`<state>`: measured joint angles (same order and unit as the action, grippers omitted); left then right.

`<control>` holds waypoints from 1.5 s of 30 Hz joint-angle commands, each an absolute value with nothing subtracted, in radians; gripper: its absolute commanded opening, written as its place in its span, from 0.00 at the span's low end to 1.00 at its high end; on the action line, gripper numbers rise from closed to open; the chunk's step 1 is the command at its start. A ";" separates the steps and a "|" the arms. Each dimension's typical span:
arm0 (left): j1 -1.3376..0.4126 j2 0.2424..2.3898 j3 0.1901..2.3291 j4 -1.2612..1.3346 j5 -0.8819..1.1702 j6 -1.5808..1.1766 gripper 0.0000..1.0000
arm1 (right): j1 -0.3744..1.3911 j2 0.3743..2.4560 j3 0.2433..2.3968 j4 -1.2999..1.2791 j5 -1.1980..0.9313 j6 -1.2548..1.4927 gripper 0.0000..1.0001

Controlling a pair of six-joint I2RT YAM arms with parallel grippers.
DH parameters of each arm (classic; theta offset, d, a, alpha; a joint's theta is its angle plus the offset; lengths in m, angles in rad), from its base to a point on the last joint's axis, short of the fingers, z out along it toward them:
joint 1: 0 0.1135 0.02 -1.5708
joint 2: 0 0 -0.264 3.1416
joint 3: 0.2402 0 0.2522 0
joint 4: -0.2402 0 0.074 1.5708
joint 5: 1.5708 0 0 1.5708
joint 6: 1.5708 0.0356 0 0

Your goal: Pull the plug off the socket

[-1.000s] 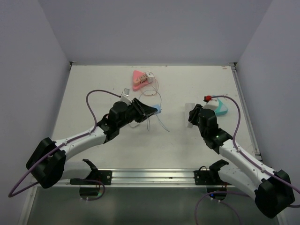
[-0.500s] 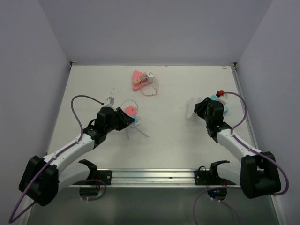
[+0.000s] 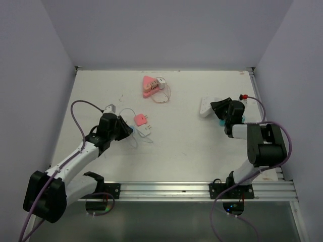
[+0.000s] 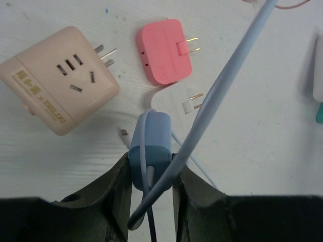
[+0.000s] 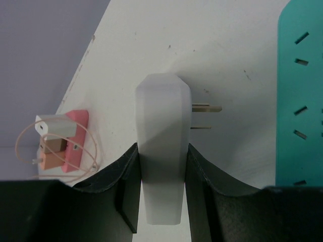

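My right gripper (image 5: 161,174) is shut on a white plug (image 5: 161,136). Its two bare prongs (image 5: 204,108) point at the teal socket (image 5: 300,91) with a gap between them. From above, the white plug (image 3: 205,107) sits at the right gripper (image 3: 214,107), and the teal socket (image 3: 221,121) is mostly hidden under that arm. My left gripper (image 4: 150,171) is shut on a blue plug (image 4: 151,136), whose blue cable (image 4: 227,85) loops across the jaws. From above, the left gripper (image 3: 124,130) is left of centre.
A beige socket block (image 4: 58,80), a pink plug (image 4: 164,50) and a small white plug (image 4: 191,103) lie on the table ahead of the left gripper. A pink triangular socket (image 3: 149,85) with a white plug and thin cord lies at the back. Walls close both sides.
The left arm drew back to the left with the blue plug; the pink plug now lies on the table. The right arm folded back toward the right edge, carrying the white plug farther away.
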<state>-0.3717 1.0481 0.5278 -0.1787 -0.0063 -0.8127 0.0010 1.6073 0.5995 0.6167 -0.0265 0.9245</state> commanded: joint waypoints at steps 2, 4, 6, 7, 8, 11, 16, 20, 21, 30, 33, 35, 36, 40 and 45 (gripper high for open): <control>-0.324 1.072 0.557 -0.195 -0.041 -0.758 0.00 | -0.040 1.684 0.629 0.793 -0.127 1.023 0.01; -0.298 1.089 0.546 -0.189 -0.037 -0.758 0.00 | -0.049 1.709 0.623 0.801 -0.132 1.025 0.11; -0.267 1.117 0.538 -0.172 -0.028 -0.768 0.00 | -0.055 1.716 0.618 0.799 -0.136 1.025 0.21; -0.258 1.133 0.529 -0.151 -0.020 -0.772 0.00 | -0.058 1.718 0.615 0.796 -0.135 1.025 0.30; -0.239 1.144 0.525 -0.143 -0.018 -0.776 0.00 | -0.061 1.718 0.609 0.793 -0.135 1.025 0.35; -0.207 1.190 0.517 -0.109 -0.008 -0.792 0.00 | -0.071 1.720 0.624 0.738 -0.153 1.023 0.53; -0.189 1.245 0.523 -0.066 -0.034 -0.818 0.02 | -0.072 1.689 0.641 0.606 -0.193 0.976 0.78; -0.169 1.276 0.546 -0.061 -0.049 -0.819 0.06 | -0.074 1.582 0.661 0.447 -0.187 0.896 0.85; -0.164 1.282 0.552 -0.061 -0.049 -0.819 0.09 | -0.074 1.559 0.666 0.383 -0.189 0.884 0.87; -0.140 1.287 0.597 -0.078 -0.034 -0.804 0.32 | -0.069 1.316 0.721 0.072 -0.127 0.739 0.92; -0.138 1.252 0.603 -0.097 -0.029 -0.790 0.52 | -0.064 1.281 0.735 0.026 -0.126 0.707 0.93; -0.138 1.209 0.607 -0.115 -0.032 -0.776 0.63 | -0.046 1.256 0.750 0.009 -0.121 0.681 0.93; -0.138 1.194 0.612 -0.126 -0.035 -0.764 0.73 | -0.038 1.250 0.756 0.003 -0.120 0.672 0.93; -0.138 1.119 0.666 -0.202 -0.055 -0.727 0.89 | 0.020 1.246 0.795 0.006 -0.143 0.614 0.93; -0.138 1.065 0.753 -0.264 -0.060 -0.684 1.00 | 0.118 1.310 0.886 0.032 -0.172 0.555 0.92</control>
